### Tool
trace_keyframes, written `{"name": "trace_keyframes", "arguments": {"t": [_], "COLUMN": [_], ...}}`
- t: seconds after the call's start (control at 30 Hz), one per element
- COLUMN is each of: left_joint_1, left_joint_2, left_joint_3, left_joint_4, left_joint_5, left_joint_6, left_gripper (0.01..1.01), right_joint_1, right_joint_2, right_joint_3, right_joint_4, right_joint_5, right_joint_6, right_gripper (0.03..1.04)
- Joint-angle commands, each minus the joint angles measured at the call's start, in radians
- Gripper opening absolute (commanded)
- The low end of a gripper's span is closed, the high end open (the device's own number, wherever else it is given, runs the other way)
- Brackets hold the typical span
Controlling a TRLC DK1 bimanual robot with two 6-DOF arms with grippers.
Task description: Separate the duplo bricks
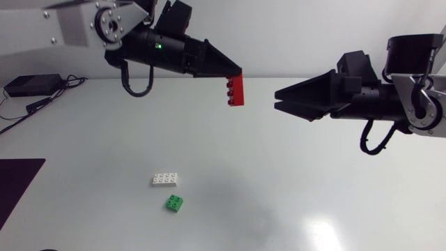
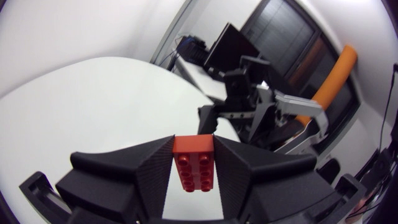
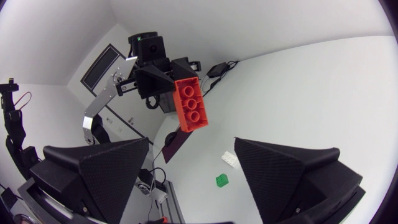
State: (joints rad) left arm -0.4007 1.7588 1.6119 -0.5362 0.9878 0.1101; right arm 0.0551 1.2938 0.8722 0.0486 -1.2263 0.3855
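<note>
Fingers (image 2: 149, 168) of left gripper (image 1: 237, 72) are pinching red brick (image 1: 237, 90) from two sides at its upper end, so the brick is hanging down below the fingertips, well above the table (image 1: 313, 181). From the left wrist view the red brick (image 2: 196, 163) is sitting squarely between both wedges, studs facing back toward that camera. Right gripper (image 1: 277, 97) is pointing at the brick from the other side, level with it and near it but not touching; its fingers are standing wide apart with nothing between them. In the right wrist view the red brick (image 3: 191, 104) is floating ahead of the spread fingers, underside showing. White brick (image 1: 166, 179) and green brick (image 1: 174, 203) are lying on the pale table, just beside each other but apart, well below both grippers. Black box (image 1: 31, 85) with cable (image 1: 49, 97) is sitting at the table's far left corner.
</note>
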Motion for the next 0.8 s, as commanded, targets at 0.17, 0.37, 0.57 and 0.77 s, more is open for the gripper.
{"name": "trace_keyframes", "arguments": {"t": [0.17, 0.37, 0.57, 0.77], "left_joint_1": [-0.119, -0.193, -0.254, -0.317], "left_joint_2": [0.119, 0.257, 0.361, 0.441], "left_joint_3": [0.155, 0.249, 0.353, 0.391], "left_joint_4": [-0.324, -0.473, -0.587, -0.67], "left_joint_5": [-0.333, -0.592, -0.732, -0.89], "left_joint_6": [0.571, 0.738, 0.787, 0.864], "left_gripper": [0.172, 0.172, 0.172, 0.172], "right_joint_1": [-0.024, -0.011, 0.0, -0.008], "right_joint_2": [-0.111, -0.146, -0.18, -0.192], "right_joint_3": [-0.052, -0.07, -0.076, -0.09], "right_joint_4": [-0.153, -0.217, -0.297, -0.326], "right_joint_5": [0.014, 0.056, 0.093, 0.096], "right_joint_6": [-0.151, -0.211, -0.287, -0.326], "right_gripper": [1.0, 1.0, 1.0, 1.0]}}
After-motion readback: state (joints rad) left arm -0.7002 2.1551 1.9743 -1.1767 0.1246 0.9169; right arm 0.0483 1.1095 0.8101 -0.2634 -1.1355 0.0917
